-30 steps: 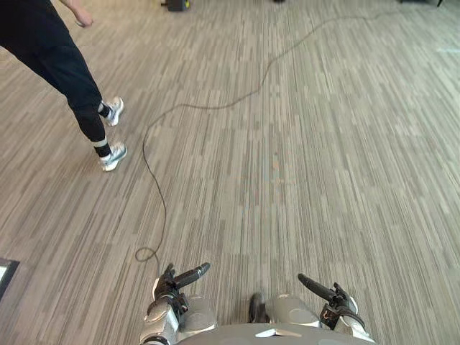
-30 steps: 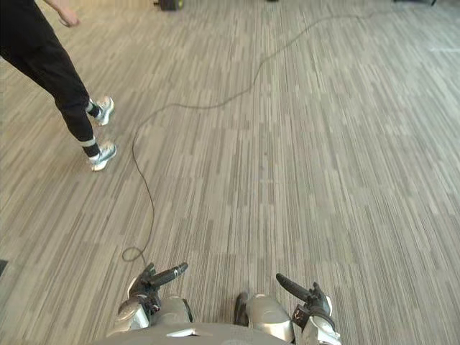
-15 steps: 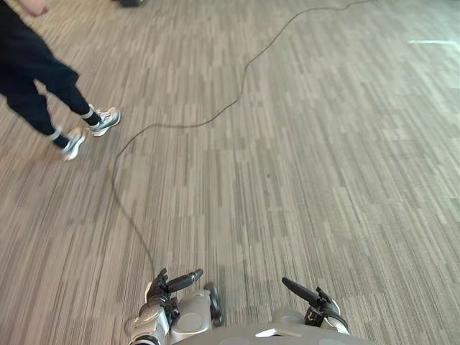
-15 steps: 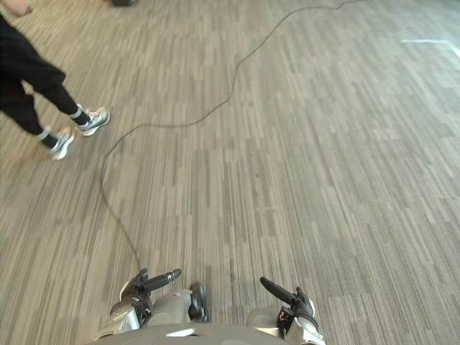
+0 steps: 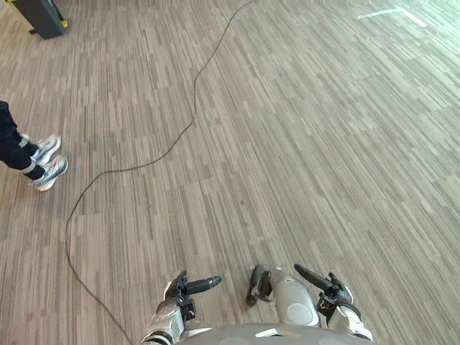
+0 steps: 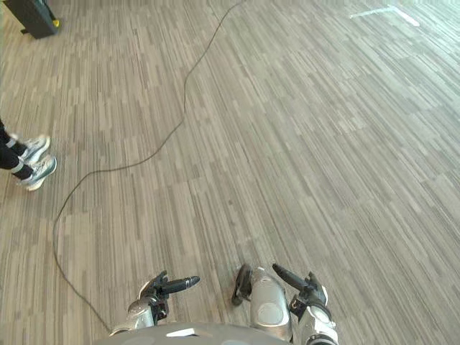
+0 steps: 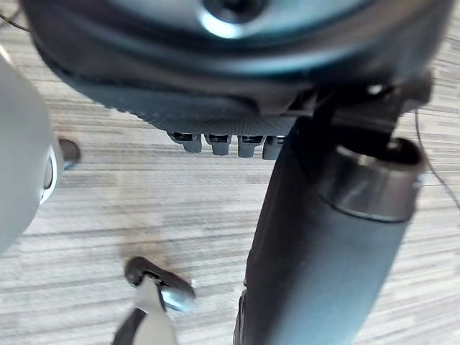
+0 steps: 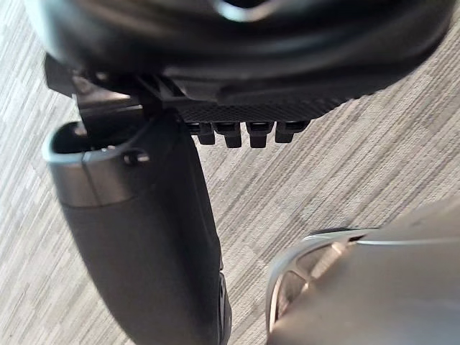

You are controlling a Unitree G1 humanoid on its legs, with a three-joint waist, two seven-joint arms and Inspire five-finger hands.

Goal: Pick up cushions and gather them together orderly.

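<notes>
My left hand (image 5: 188, 287) hangs low in front of me at the bottom of the eye views, thumb pointing inward, fingers relaxed and holding nothing. My right hand (image 5: 327, 286) sits at the same height to its right, thumb also pointing inward and likewise empty. In the left wrist view the fingers (image 7: 223, 144) stand in a short row past the palm, over bare striped floor. The right wrist view has the same look, with the fingers (image 8: 244, 133) relaxed above the floor.
A person's legs and light sneakers (image 5: 42, 162) stand at the left edge. A dark box-like object (image 5: 39, 16) sits at the far top left. A pale strip (image 5: 392, 12) marks the floor at the top right. Grey striped flooring (image 5: 302, 144) stretches ahead.
The whole picture has shifted, so the camera has moved. The person has stepped and now stands at the left edge. Both hands stay low and empty.
</notes>
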